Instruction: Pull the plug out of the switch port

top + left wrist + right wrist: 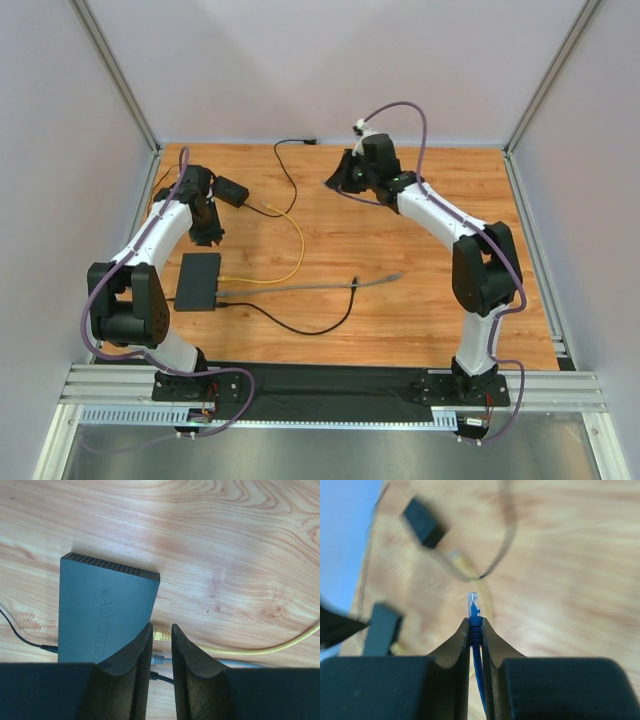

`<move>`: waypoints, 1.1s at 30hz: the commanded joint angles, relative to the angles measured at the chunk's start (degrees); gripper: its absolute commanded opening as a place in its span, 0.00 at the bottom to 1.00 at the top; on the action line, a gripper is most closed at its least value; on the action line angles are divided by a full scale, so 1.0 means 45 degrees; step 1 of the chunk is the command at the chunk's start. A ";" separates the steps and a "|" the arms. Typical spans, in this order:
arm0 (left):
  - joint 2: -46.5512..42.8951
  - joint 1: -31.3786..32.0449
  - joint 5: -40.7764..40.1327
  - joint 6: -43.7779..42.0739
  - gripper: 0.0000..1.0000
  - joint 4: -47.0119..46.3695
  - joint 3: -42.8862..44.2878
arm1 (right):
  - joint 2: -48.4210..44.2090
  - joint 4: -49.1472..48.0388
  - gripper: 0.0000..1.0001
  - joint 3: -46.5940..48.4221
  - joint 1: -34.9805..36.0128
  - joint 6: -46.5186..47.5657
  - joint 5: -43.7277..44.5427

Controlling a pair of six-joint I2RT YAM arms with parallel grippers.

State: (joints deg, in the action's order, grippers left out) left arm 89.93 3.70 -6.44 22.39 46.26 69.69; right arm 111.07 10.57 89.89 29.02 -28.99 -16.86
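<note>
Switch point(198, 281): flat matte-black rectangular box with a vented edge and raised lettering on top; lies flat on the near-left part of the light wooden table point(420, 260), beside the left arm.
Socket edge: on the switch's right side; a yellow cable point(285, 262), a grey cable point(320, 286) and a thin black cable point(300, 325) enter it side by side.
Left gripper point(161, 630): hangs above the socket edge, jaws apart, nothing between them; the yellow connector shows through the gap.
Right gripper point(475, 622): raised over the far part of the table, well apart from the switch; jaws clamped on the blue-cable plug point(473, 604), whose clear tip juts past the fingertips.
Small black power brick point(231, 191): far left, near the left wrist, apart from the switch.
</note>
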 commanded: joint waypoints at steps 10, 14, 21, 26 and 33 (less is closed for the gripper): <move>-0.0805 -0.1659 0.1032 -0.0484 0.31 0.0560 -0.0700 | 0.2055 0.2924 0.02 -0.0230 -0.3479 0.0876 0.4392; -0.1505 -0.3982 0.2289 0.0062 0.30 0.0074 -0.2491 | 0.2896 0.3666 0.13 0.0591 -0.3460 0.0935 0.4061; -0.2991 -0.4708 0.0669 0.0785 0.37 -0.0182 -0.2987 | 0.2294 0.3668 0.43 0.0864 -0.2681 0.1500 0.3649; -0.2837 -0.5352 0.0432 0.0748 0.41 -0.0162 -0.2773 | 0.2251 0.2890 0.55 0.1976 -0.0149 0.1814 0.1471; -0.2016 -0.6018 0.2403 -0.0227 0.47 -0.0845 -0.2655 | 0.4632 0.1853 0.58 0.4572 0.1988 0.1093 -0.3884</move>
State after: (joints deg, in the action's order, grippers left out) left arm 79.90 -22.70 -0.75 24.49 45.04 55.88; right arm 126.87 23.20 106.00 34.59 -22.83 -19.40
